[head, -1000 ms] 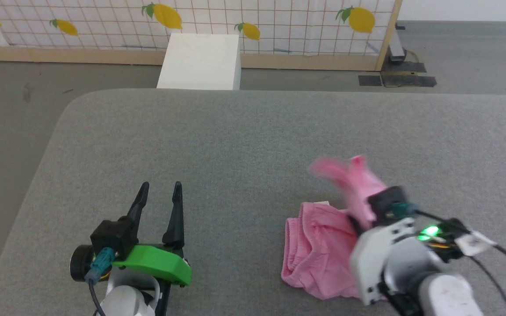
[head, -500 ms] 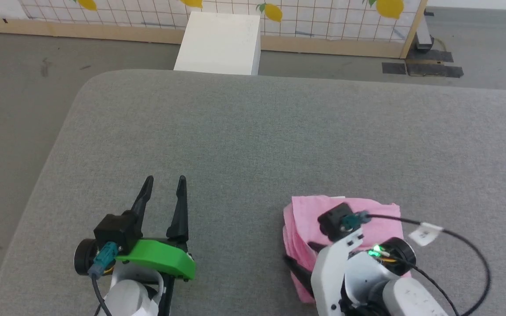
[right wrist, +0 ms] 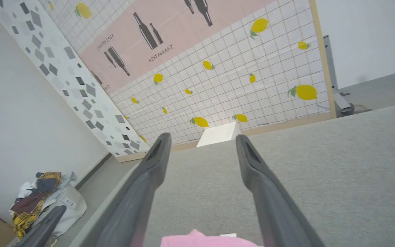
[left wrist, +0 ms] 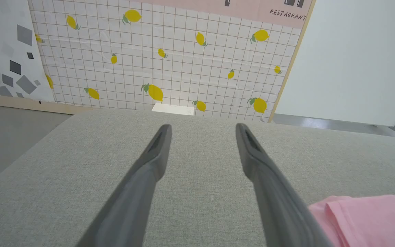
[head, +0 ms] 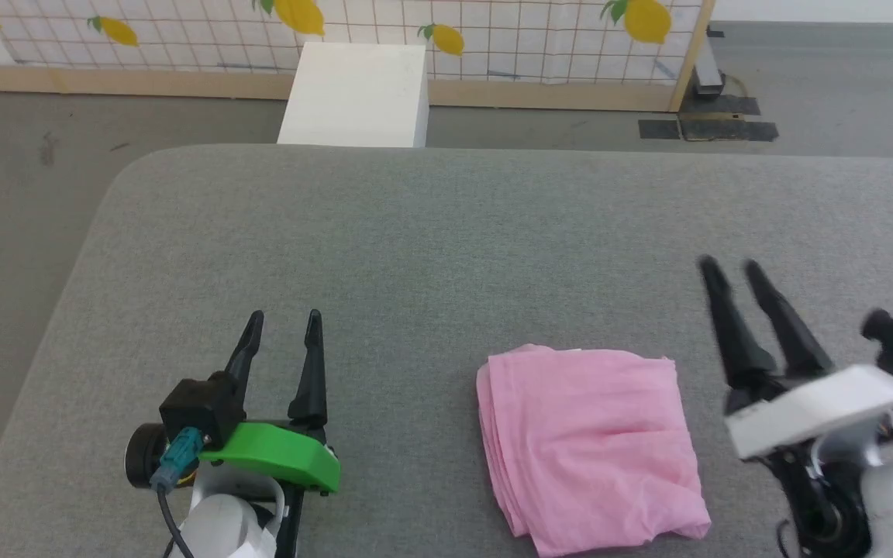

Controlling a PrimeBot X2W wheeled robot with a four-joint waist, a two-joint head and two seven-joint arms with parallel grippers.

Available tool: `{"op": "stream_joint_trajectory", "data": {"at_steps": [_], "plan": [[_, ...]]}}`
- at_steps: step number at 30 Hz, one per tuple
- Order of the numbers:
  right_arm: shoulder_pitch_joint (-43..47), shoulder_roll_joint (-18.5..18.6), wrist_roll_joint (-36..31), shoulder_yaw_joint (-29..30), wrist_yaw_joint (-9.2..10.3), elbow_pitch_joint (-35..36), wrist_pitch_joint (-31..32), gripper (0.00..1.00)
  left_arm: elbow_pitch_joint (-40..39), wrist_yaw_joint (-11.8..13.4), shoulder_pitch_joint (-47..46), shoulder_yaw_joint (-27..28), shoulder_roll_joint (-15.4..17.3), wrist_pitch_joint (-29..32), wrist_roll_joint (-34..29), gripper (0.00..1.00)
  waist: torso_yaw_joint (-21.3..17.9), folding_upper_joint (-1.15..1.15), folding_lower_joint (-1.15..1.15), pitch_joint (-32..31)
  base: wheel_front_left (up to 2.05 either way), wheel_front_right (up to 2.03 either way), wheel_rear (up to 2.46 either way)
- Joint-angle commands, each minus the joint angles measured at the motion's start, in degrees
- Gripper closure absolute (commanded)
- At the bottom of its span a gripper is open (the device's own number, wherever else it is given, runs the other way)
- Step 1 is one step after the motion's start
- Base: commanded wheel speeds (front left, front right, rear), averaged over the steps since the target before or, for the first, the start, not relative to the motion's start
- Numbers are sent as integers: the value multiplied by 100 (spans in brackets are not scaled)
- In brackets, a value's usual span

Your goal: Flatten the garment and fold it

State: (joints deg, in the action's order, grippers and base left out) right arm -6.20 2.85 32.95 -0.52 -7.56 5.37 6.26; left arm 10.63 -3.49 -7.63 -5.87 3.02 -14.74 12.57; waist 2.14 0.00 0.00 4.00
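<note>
Even, bright indoor light falls across the grey table (head: 446,232), casting only faint, soft shadows. In the head view the right gripper (head: 728,267) is smeared by motion blur, while the left gripper (head: 284,316) and the pink garment (head: 586,434) read sharp. Both wrist views bow straight lines toward the edges, and the near fingers (left wrist: 139,192) look soft. The lemon-print wall panel (left wrist: 170,68) is evenly lit, its grid crisp.
</note>
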Motion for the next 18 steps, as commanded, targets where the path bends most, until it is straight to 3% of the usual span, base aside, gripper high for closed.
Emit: {"op": "stream_joint_trajectory", "data": {"at_steps": [1, 6, 18], "plan": [[160, 3, -163, 201, 8, -155, -51, 0, -9, -9, 15, 16, -14, -26, -27, 0, -58, 0, 0, -37, 0, 0, 0], [389, 3, -268, 659, 8, -877, 110, 0, -18, -13, 37, -18, -14, -26, -12, 0, -85, 0, 0, -49, 0, 0, 0], [275, 3, 48, 368, 8, -2478, 1323, 0, 0, -35, -8, -102, -14, -26, 2, 0, 106, 0, 0, 36, 0, 0, 0]]}}
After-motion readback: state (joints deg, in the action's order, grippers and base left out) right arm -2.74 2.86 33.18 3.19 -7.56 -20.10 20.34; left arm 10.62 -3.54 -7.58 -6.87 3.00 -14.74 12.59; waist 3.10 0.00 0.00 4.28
